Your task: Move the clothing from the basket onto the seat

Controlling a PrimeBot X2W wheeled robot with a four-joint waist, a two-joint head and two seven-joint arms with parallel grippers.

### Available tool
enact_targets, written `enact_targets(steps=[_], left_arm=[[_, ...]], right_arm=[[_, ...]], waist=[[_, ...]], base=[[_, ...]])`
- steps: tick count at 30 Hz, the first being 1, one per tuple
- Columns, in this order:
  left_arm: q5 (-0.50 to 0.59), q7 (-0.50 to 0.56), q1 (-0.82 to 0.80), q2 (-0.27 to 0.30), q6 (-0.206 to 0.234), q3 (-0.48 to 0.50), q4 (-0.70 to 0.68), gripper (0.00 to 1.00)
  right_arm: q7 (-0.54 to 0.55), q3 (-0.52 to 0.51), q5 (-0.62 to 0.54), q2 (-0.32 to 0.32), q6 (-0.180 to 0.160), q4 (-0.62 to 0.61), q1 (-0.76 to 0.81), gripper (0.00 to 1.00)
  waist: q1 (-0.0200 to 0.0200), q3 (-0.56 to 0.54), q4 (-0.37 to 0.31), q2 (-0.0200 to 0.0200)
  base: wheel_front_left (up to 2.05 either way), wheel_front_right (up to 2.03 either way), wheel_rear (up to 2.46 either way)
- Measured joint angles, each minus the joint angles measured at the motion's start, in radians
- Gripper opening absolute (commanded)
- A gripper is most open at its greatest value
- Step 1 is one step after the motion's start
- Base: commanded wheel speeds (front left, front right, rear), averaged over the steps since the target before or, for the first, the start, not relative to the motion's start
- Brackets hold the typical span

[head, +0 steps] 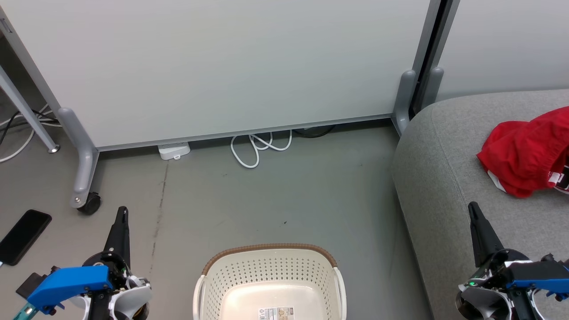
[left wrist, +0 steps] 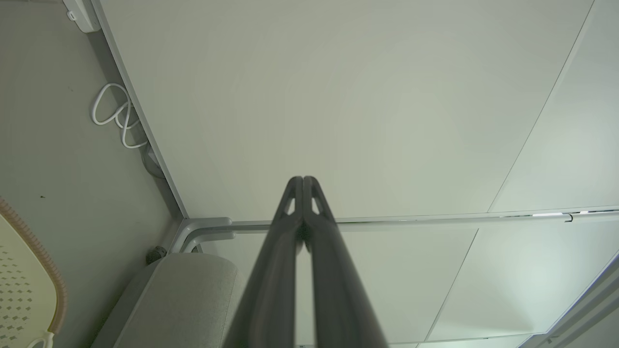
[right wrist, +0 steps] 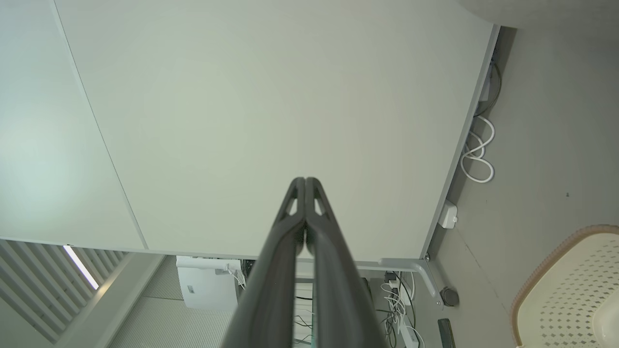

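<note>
The red clothing (head: 524, 153) lies bunched on the grey seat (head: 444, 178) at the right, with a bit of white-black trim at its lower edge. The cream perforated basket (head: 269, 271) with a brown rim stands on the floor at bottom centre; its bare bottom carries a label. My left gripper (head: 122, 212) is shut at lower left, holding nothing, well left of the basket. My right gripper (head: 473, 208) is shut over the seat's front part, below the clothing and apart from it. Both wrist views show fingertips pressed together: left gripper (left wrist: 302, 180), right gripper (right wrist: 305, 181).
A white partition panel (head: 222, 66) on grey castor legs (head: 82, 178) stands behind the floor. White cable loops (head: 258, 149) and a small white box (head: 174, 150) lie at its base. A black phone (head: 23, 235) lies on the floor at far left.
</note>
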Motion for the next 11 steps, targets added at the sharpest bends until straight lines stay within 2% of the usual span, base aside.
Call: enact_targets(steps=[11], left_arm=[[0.000, 0.000, 0.000, 0.000, 0.000, 0.000, 0.000, 0.00]], right_arm=[[0.000, 0.000, 0.000, 0.000, 0.000, 0.000, 0.000, 0.00]], waist=[[0.0000, 0.000, 0.000, 0.0000]], base=[[0.00, 0.00, 0.00]])
